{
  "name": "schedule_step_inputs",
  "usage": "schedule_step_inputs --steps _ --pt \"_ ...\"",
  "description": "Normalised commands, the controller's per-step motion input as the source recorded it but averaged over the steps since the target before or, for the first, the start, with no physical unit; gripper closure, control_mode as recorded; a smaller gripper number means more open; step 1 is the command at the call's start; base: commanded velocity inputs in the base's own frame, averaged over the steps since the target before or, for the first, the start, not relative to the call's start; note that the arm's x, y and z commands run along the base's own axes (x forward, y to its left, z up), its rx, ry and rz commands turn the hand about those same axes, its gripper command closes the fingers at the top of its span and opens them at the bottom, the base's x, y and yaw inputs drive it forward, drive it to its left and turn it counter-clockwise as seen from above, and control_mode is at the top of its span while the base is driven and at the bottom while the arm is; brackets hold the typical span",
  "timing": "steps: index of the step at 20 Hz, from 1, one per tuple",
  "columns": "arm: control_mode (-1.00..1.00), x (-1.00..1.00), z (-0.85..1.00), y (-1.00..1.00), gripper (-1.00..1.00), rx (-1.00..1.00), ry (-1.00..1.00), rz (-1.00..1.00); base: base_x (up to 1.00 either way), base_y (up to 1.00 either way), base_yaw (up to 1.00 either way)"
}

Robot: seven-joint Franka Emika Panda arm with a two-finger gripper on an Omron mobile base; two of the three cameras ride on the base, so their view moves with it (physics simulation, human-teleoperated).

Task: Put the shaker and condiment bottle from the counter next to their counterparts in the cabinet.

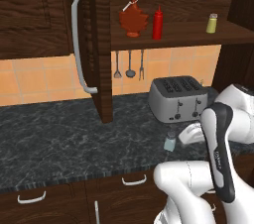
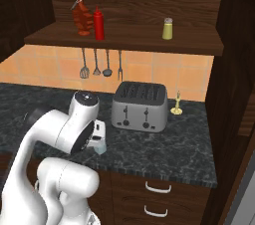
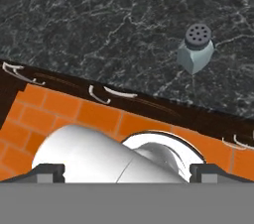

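The pale blue-grey shaker (image 1: 170,141) (image 3: 196,49) stands on the dark marbled counter (image 1: 64,143) near its front edge, in front of the toaster. My gripper (image 3: 127,172) hangs close above and beside it, over the counter's front edge. Its fingertips (image 3: 49,171) stand wide apart, open and empty. In the right base view the hand half hides the shaker (image 2: 100,147). On the cabinet shelf (image 1: 178,39) the red condiment bottle (image 1: 158,23) (image 2: 99,25) stands right beside the maple-leaf syrup bottle (image 1: 133,19). The yellow-green shaker (image 1: 212,23) (image 2: 168,29) stands alone further right.
A silver toaster (image 1: 178,99) sits behind the shaker. The open cabinet door (image 1: 99,44) with its curved silver handle (image 1: 79,39) juts out at the left. Utensils (image 1: 130,64) hang under the shelf. A small brass holder (image 2: 176,105) stands right of the toaster. Drawers (image 1: 134,180) lie below the counter.
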Motion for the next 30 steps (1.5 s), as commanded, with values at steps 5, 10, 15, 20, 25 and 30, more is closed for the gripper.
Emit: schedule_step_inputs --steps 5,10,15,20,25,30 --pt "-1.00 0.16 -0.38 0.00 -1.00 0.00 0.00 0.00 0.00 0.00 0.00" --pt "-1.00 0.24 -0.34 0.00 -1.00 0.00 0.00 0.00 0.00 0.00 0.00" --pt "-1.00 0.32 -0.27 0.00 -1.00 0.00 0.00 0.00 0.00 0.00 0.00" --pt "-1.00 0.40 -0.22 0.00 -1.00 0.00 0.00 0.00 0.00 0.00 0.00" --pt "-1.00 0.41 -0.28 -0.01 -1.00 0.00 0.00 0.00 0.00 0.00 0.00" --pt "-1.00 0.46 -0.33 -0.14 -1.00 0.00 0.00 0.00 0.00 0.00 0.00"
